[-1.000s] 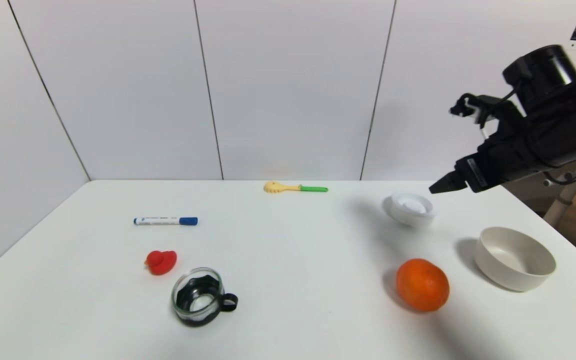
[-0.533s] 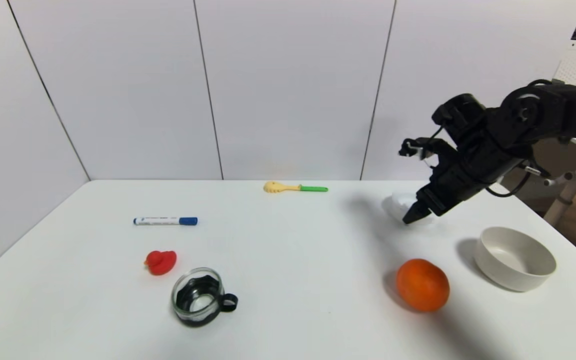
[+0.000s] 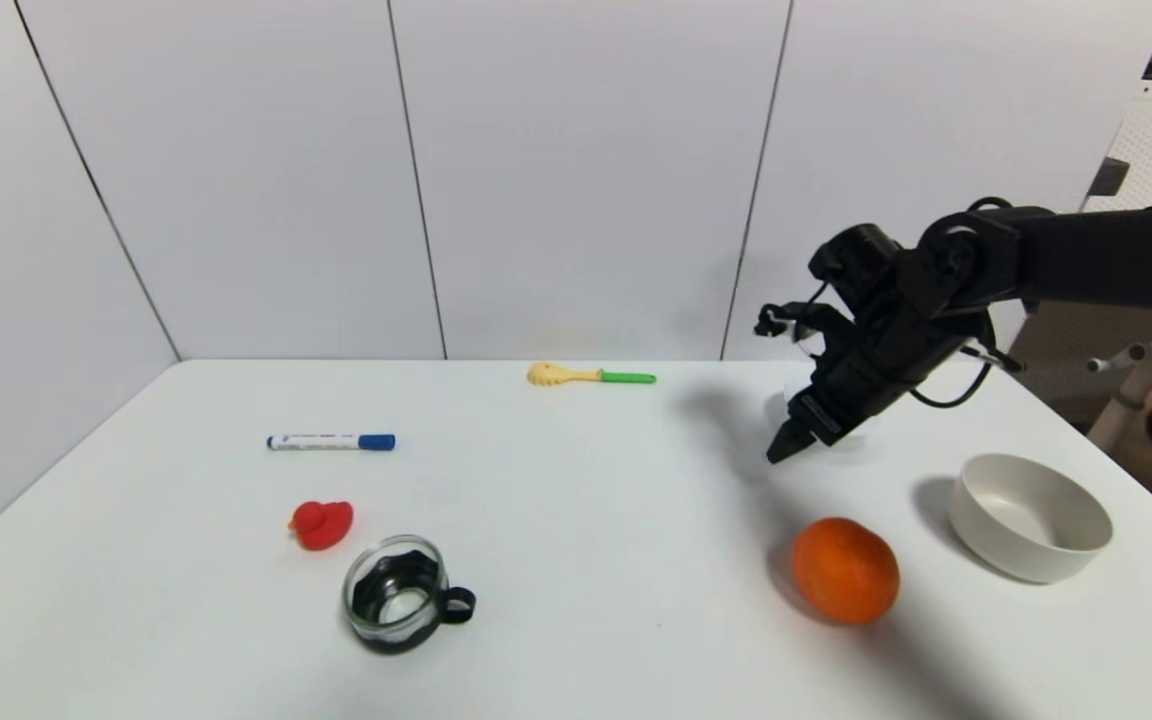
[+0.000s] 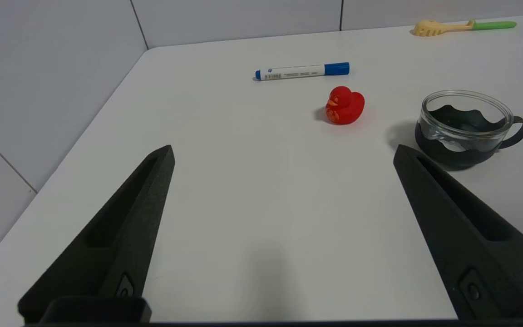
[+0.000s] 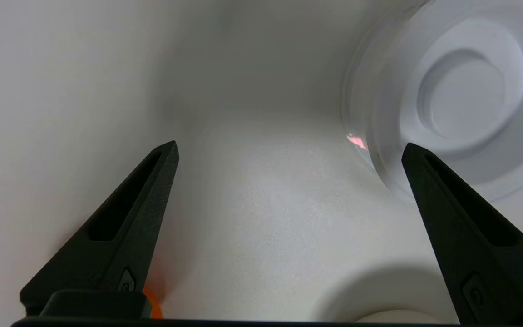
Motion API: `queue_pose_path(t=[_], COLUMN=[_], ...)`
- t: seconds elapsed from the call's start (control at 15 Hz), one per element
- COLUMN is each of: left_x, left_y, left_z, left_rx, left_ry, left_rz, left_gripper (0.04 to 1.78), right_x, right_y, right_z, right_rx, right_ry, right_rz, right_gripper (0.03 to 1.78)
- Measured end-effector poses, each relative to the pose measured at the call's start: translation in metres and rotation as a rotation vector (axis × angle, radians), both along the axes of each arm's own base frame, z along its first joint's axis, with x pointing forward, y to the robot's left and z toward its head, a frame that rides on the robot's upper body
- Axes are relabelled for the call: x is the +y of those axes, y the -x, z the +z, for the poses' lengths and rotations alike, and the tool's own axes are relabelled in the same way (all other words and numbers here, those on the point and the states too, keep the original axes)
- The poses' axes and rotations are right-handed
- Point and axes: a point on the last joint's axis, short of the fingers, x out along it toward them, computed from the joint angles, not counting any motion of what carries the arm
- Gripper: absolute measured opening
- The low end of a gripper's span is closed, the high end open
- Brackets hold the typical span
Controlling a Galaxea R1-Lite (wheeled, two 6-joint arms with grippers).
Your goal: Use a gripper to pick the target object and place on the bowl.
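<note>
The right pincer (image 3: 786,447) is held spread and empty above the tabletop (image 3: 576,500), with the white disc (image 5: 452,95) just beside one finger, not between them. Nothing is grasped yet; the bowl (image 3: 1029,516) waits nearby, the orange (image 3: 845,569) to its left. Room around is open.

**Tally on the tabletop**

One tabletop (image 3: 576,640) carries seven loose things, one of each kind. One white disc (image 5: 452,95) lies right beside one fingertip of the right claw (image 5: 288,150). One orange (image 3: 845,569) and one off-white bowl (image 3: 1029,515) sit near that claw. One yellow-and-green scoop (image 3: 590,376) lies farther from it. One marker (image 3: 331,441), one red duck (image 3: 321,524) and one glass cup (image 3: 398,594) lie well apart from it, ahead of the left claw (image 4: 284,152). Two claws, two spread fingers each.
</note>
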Motion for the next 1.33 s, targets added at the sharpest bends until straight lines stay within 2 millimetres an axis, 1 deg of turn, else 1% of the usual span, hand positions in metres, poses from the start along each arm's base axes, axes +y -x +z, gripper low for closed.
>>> queue_pose_path(t=[0.33,0.73,1.07,1.33], left_x=[0.000,0.000,0.000,0.000], left_y=[0.000,0.000,0.000,0.000], left_z=[0.000,0.000,0.000,0.000], left_rx=[0.000,0.000,0.000,0.000], left_ry=[0.000,0.000,0.000,0.000], left_rz=[0.000,0.000,0.000,0.000], left_gripper=[1.71,1.71,1.71,1.71], right_x=[-0.004,-0.004,-0.006,-0.006], right_y=[-0.008,-0.015,-0.019,-0.020], right_z=[-0.003,-0.009,-0.017,-0.020], right_rx=[0.000,0.007,0.025,0.032], right_ry=[-0.037,-0.049,-0.044,-0.043], right_rz=[-0.001,0.002,-0.004,-0.007], right_gripper=[1.70,1.70,1.70,1.70])
